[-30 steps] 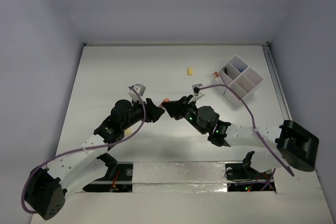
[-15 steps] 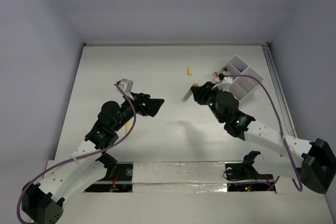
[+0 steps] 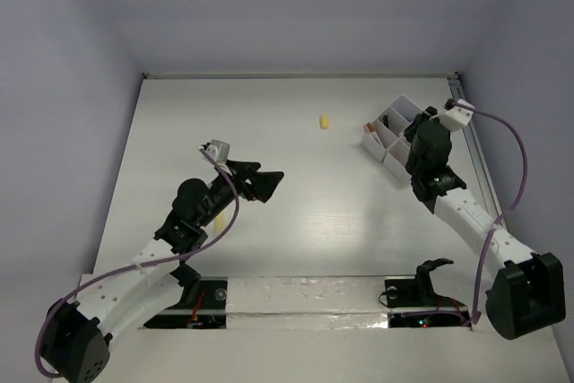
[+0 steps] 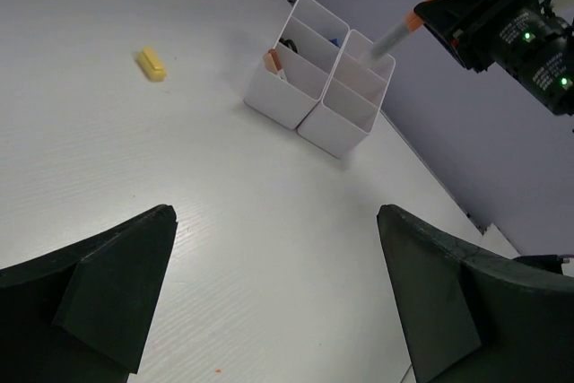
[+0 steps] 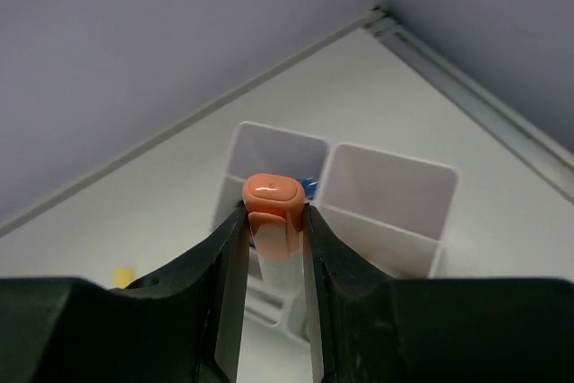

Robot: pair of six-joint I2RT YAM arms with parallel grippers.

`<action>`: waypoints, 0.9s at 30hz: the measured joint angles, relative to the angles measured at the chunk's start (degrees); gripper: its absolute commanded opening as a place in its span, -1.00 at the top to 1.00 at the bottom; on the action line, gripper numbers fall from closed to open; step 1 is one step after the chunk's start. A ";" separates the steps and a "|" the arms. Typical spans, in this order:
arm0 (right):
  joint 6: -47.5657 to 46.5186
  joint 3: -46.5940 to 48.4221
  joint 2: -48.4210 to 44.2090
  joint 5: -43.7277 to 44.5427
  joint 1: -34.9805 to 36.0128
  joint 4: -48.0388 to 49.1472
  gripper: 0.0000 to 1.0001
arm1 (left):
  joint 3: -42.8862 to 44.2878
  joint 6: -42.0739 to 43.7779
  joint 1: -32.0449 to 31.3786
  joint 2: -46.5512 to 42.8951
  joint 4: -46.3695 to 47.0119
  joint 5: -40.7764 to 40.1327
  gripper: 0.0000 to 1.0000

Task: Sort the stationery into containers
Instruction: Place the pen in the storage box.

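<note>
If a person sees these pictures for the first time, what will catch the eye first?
The right arm pinches an orange-capped tube in its jaws over the white tray at the far right of the table. A small yellow piece lies alone left of the tray, and the left arm holds its jaws wide open, empty.

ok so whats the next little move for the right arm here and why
probably ease the right tool down so the orange-capped grey tube slides into a compartment of the white tray, then open. the tube is clamped near its cap and hangs over the tray's walls, not yet released.
</note>
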 measured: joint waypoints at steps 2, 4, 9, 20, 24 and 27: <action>-1.60 1.01 2.40 1.51 -2.25 0.07 1.00 | -1.42 0.09 0.00 1.09 1.79 0.79 -0.87; -3.50 1.97 4.66 2.58 -3.63 0.46 1.00 | -2.67 0.42 0.00 1.77 2.67 1.53 -0.88; -10.27 4.04 8.48 5.42 -6.01 4.26 1.00 | -3.61 0.61 0.00 1.20 3.34 2.45 -0.89; -20.68 7.58 17.16 7.93 -9.53 12.04 1.00 | -3.69 0.61 -0.39 -0.31 5.09 2.69 -0.90; -20.59 7.58 19.47 7.76 -9.79 11.85 0.99 | -3.69 0.61 -0.39 0.42 5.09 2.64 -0.90; -19.43 7.58 19.87 7.28 -9.79 11.56 0.58 | -3.69 0.66 -0.39 0.96 5.09 2.64 -0.90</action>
